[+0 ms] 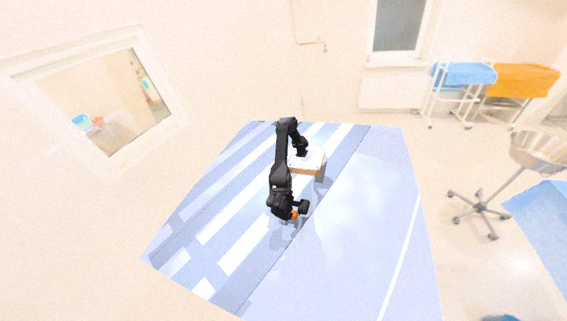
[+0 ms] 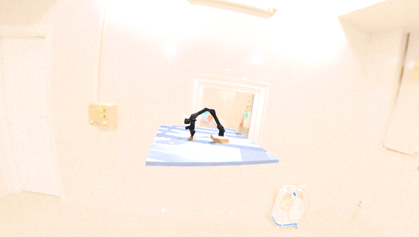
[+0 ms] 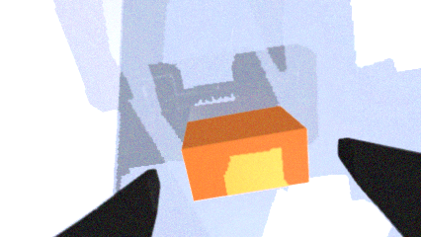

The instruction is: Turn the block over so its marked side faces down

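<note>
The orange block (image 1: 293,215) (image 2: 191,138) (image 3: 198,170) rests on the table (image 1: 358,238) (image 2: 188,155). The wrist view shows its bright orange upper face with a yellow lit patch, and a darker side face. No dark mark shows on the visible faces; the other faces are hidden. My gripper (image 2: 192,136) (image 3: 246,161) is open and points down over the block. In the wrist view one fingertip is left of the block and one is right of it, with a gap on each side. In the top view the gripper partly hides the block.
The arm's base stands on a white-topped box (image 1: 306,164) (image 2: 220,140) with orange-brown sides, farther back on the table in the top view. Pale stripes and grey shadows cross the table top. Carts and a wheeled stand are in the room beyond the table.
</note>
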Motion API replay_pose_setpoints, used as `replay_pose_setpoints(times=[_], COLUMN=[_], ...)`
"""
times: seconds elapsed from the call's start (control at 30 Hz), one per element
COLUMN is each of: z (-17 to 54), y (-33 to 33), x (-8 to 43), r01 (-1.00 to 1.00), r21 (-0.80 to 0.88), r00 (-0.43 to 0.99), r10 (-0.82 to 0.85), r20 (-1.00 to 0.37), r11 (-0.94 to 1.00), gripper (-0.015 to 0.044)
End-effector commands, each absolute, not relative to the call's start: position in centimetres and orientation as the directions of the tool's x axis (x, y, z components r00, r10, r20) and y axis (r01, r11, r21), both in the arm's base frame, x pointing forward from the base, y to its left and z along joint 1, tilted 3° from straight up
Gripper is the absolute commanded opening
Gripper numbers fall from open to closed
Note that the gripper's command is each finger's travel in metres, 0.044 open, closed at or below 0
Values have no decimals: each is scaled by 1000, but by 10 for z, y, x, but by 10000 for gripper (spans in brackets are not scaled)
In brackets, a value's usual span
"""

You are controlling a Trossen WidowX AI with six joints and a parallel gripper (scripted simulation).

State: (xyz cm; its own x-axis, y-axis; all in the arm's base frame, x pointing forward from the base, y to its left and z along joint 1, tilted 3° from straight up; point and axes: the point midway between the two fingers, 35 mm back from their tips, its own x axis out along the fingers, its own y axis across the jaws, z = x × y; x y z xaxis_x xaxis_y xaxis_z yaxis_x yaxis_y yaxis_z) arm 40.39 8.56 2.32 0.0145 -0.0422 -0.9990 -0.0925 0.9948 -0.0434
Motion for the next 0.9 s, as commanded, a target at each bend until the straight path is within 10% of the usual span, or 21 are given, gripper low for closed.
replay_pose_setpoints(times=[0.0, 0.27, 0.47, 0.87], z=[17, 6, 6, 6], y=[85, 85, 85, 85], x=[403, 402, 402, 402], r01=[-95, -95, -95, -95], r21=[-41, -41, -41, -41], r00=[11, 11, 11, 11], r10=[-40, -40, -40, -40], r20=[-999, -999, -999, -999], r11=[995, 995, 995, 995], gripper=[440, 440, 282, 202])
